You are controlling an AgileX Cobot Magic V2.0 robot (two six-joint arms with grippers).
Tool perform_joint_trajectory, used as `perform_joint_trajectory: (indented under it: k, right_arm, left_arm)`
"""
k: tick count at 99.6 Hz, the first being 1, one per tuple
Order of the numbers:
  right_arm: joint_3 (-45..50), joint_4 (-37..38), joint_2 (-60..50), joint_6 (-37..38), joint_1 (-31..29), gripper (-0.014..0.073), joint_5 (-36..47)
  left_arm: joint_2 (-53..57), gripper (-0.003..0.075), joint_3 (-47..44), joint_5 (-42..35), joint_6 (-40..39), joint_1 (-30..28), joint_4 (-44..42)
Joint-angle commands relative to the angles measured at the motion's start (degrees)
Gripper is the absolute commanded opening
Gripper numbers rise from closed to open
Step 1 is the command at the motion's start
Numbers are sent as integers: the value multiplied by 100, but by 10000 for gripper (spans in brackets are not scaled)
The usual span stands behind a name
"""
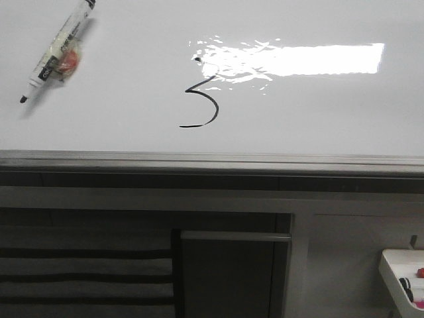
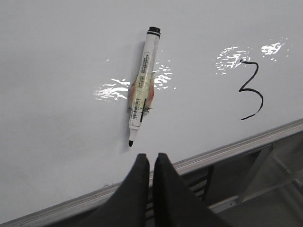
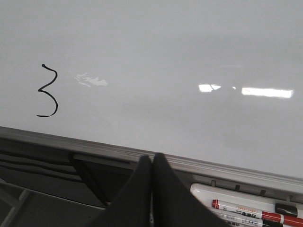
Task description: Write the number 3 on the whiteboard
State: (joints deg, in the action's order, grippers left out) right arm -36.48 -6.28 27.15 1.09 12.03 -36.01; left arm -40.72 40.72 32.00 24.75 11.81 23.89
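The number 3 (image 1: 200,103) stood finished on the whiteboard (image 1: 318,119), marker (image 2: 142,85) dropped, left pincer (image 2: 151,163) and right pincer (image 3: 152,163) closed empty; only retreat seemed left.

A: What is showing of the robot body in the wrist views?

B: Only fingers. The left gripper (image 2: 150,158) is presenting two matte black fingers (image 2: 135,189), smooth-faced, each widening from a narrow rounded tip.

A: And the other side?

B: The right gripper (image 3: 152,158) is displaying an identical black pair. No cables, screws or markings are appearing on either.
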Motion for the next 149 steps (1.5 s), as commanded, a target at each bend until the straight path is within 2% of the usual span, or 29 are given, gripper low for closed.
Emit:
perform_joint_trajectory:
  k: [1,14,19,32,52,61,68,76,83,91,103,121,149]
  right_arm:
    - [-130,-16,12,4,-43,-79,399]
    - [-130,-16,12,4,-43,-79,399]
    - [-130,-16,12,4,-43,-79,399]
    - [-130,-16,12,4,-43,-79,399]
    - [-130,-16,12,4,-43,-79,399]
    - [-130,-16,12,4,-43,-79,399]
    - [-130,-16,12,4,-43,-79,399]
    - [-130,-16,12,4,-43,-79,399]
    - [-130,-16,12,4,-43,-79,399]
    - [-130,-16,12,4,-43,-79,399]
    - [-130,-16,12,4,-43,-79,399]
    - [-130,-16,12,4,-43,-79,399]
    - [-130,-16,12,4,-43,-79,399]
  left_arm:
    - [16,-19,148,-406,-74,-12,177]
    - [16,-19,148,-386,-74,-12,162]
    - [112,-19,90,-358,-62,-12,-104]
    - [1157,-19,-505,-577,-117,-230,-681]
    - [2970,-19,-1683,-1020,-117,-793,-1067]
    - [3418,-19,-2223,-1547,-130,-948,-1055]
    - [3693,-19,-2638,-1927,-350,-1013,-1070]
    - [3964,-19,-3047,-2200,-1198,-1022,-1512]
    - [4138,-19,-3376,-2384,-1608,-1022,-1749]
    - [4292,-19,-3688,-2718,-1600,-1022,-1802]
    - [4292,-19,-4137,-3620,-1610,-999,-1867]
    - [4292,-19,-4118,-3392,-1610,-766,-1944]
    - [4292,-19,-4118,-3395,-1610,-766,-1944]
